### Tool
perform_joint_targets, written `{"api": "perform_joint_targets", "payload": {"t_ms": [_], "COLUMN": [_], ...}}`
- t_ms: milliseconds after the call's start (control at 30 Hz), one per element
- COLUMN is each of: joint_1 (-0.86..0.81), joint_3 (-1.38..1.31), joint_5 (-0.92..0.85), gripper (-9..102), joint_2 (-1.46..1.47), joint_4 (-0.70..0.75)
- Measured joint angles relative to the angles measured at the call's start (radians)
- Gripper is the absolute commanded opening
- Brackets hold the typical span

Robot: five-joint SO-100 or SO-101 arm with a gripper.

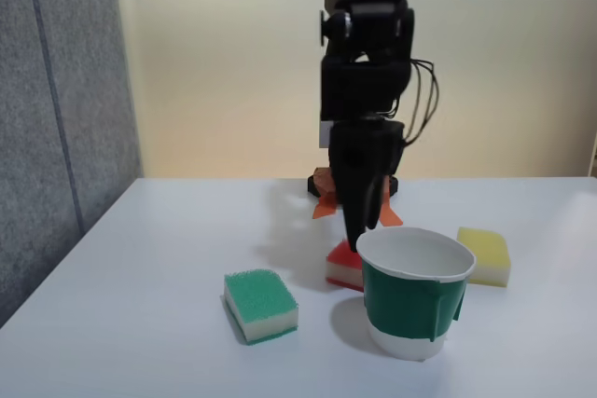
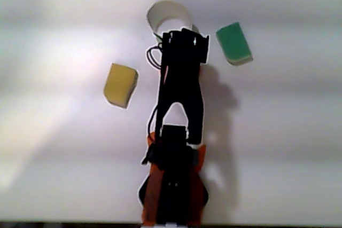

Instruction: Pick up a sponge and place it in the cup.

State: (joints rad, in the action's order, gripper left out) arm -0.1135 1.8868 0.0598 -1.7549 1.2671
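White tabletop carries the cup near its front edge, with the sponge behind it to the left in the fixed view. Directly above the sponge hangs the gripper; whether its jaws are apart cannot be told.

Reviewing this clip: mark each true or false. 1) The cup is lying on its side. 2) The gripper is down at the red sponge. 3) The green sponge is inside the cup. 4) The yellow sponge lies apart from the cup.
1) False: the cup stands upright, mouth open.
2) True: in the fixed view the gripper reaches down to the red sponge; whether it grips it cannot be told.
3) False: the green sponge lies on the table beside the cup.
4) True: the yellow sponge lies apart from it.
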Motion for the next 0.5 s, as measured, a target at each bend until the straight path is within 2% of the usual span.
{"api": "perform_joint_targets", "payload": {"t_ms": [233,500], "joint_1": [-0.034,-0.046], "joint_3": [0.057,0.104], "joint_5": [-0.035,-0.066], "gripper": [36,34], "joint_2": [0.005,0.048], "joint_4": [-0.118,-0.256]}}
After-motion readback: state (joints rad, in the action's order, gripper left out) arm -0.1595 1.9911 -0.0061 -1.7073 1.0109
